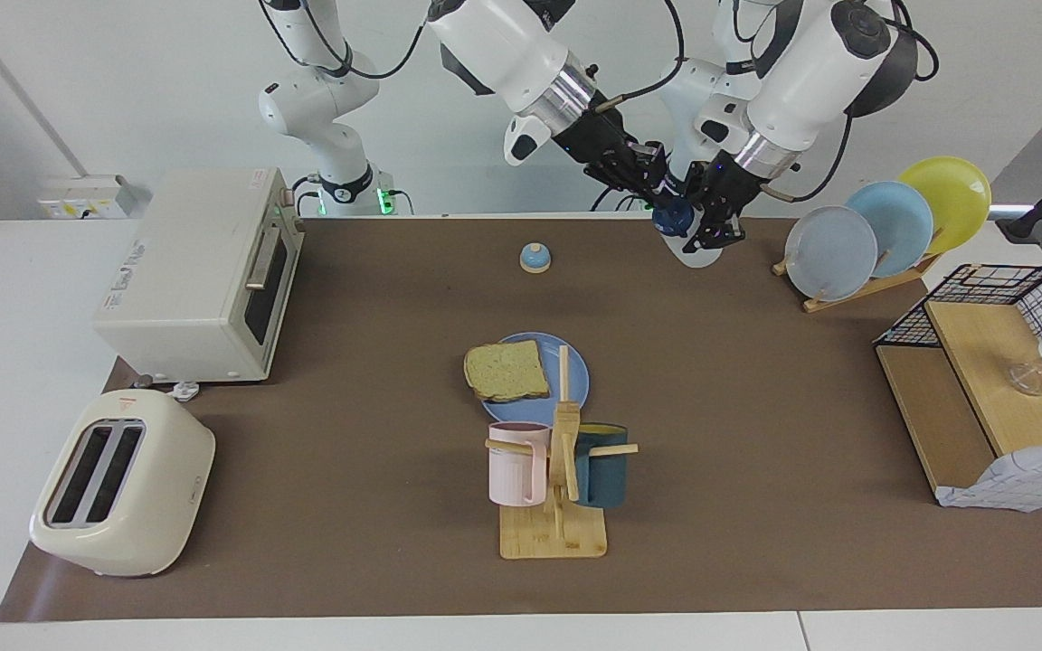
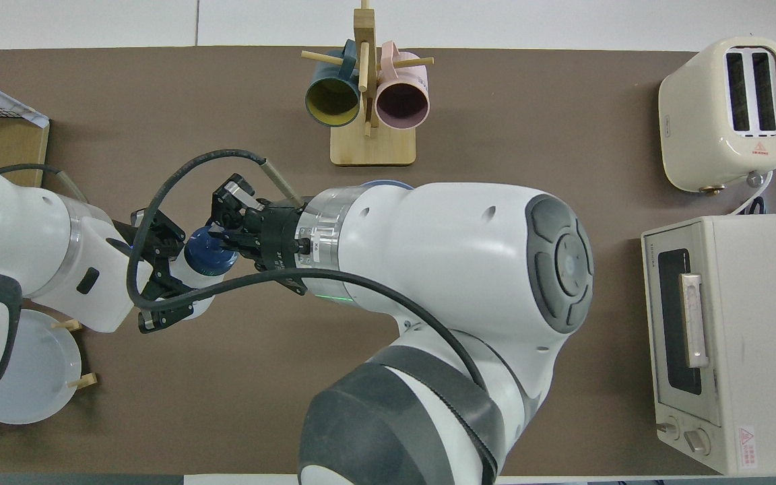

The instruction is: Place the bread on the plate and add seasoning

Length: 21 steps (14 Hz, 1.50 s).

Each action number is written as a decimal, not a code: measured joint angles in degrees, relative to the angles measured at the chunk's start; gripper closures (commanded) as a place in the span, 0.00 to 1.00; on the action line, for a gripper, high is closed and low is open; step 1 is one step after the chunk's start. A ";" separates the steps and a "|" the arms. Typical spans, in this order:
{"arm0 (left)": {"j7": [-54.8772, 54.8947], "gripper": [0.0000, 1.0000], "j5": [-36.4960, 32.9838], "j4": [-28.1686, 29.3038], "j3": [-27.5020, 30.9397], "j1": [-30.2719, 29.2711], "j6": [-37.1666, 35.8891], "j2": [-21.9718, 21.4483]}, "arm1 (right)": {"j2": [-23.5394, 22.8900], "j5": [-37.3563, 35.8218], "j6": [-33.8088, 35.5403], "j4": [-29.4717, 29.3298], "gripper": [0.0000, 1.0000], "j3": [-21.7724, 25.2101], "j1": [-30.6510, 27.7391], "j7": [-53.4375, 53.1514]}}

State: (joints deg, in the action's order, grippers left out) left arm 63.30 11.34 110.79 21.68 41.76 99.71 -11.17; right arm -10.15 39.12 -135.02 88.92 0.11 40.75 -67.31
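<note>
while the bread lies on the blue plate mid-table, next to the mug stand, the left gripper clasps the body of the seasoning bottle above the mat near the plate rack. the right gripper pinches its navy cap.

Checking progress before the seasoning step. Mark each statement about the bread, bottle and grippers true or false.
1. The bread lies on the blue plate. True.
2. The seasoning bottle stands alone by the bell. False: the left gripper holds its body, up off the table.
3. The right gripper is at the bottle's cap. True.
4. The bread sits in the toaster. False: it is on the plate.
5. Two mugs hang on the wooden stand. True.
</note>
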 measured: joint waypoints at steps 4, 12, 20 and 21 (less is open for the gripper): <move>-1.19 1.00 0.00 -0.26 0.10 -0.28 0.62 0.05 | 0.52 2.94 -6.05 2.27 1.00 -0.38 0.22 -1.32; -0.87 1.00 0.13 0.20 -1.45 0.04 -0.51 -0.03 | 0.01 7.46 -18.99 4.23 0.57 -0.28 1.66 -1.32; -0.86 1.00 0.13 0.95 -1.33 0.03 -1.25 -0.03 | 0.31 6.78 -13.82 4.14 0.00 0.60 0.63 8.19; -0.86 1.00 0.13 0.95 -1.32 0.03 -1.25 -0.03 | 0.49 5.57 -10.82 4.15 0.00 0.66 -0.60 11.57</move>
State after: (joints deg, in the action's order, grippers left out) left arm 62.44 11.47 111.74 20.36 41.79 98.46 -11.20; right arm -9.66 44.69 -145.84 93.07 0.77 40.15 -55.74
